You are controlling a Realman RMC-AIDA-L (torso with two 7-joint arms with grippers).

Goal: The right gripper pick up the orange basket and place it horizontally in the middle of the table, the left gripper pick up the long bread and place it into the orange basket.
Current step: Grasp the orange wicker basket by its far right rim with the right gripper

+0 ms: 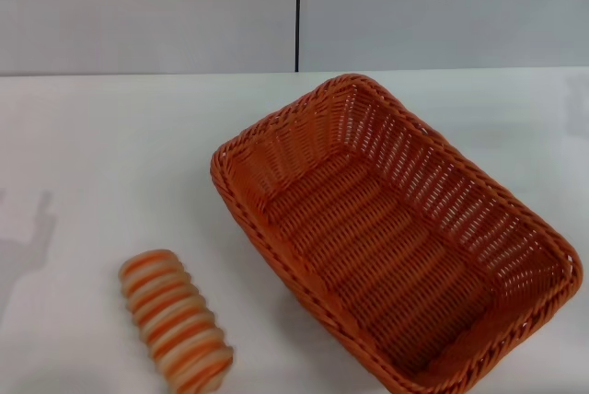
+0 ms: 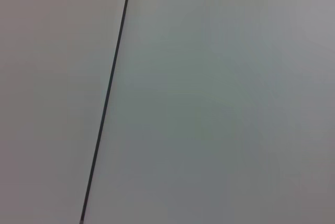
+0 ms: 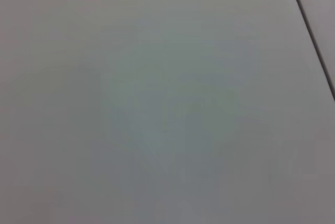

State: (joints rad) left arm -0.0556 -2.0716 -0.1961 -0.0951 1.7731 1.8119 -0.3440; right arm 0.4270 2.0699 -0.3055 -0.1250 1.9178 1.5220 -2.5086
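Now I see one orange basket right of centre on tabletop, set diagonally: rectangular woven wicker, braided rim, sloping openwork sides. One long bread near left, apart from basket: oblong, ribbed, orange-cream stripes, rounded ends. No writing readable. Neither gripper in my views, only grey wall with dark seam; fingers' state unknown.

No readable text, labels, brands or nos. anywhere in head or wrist views.
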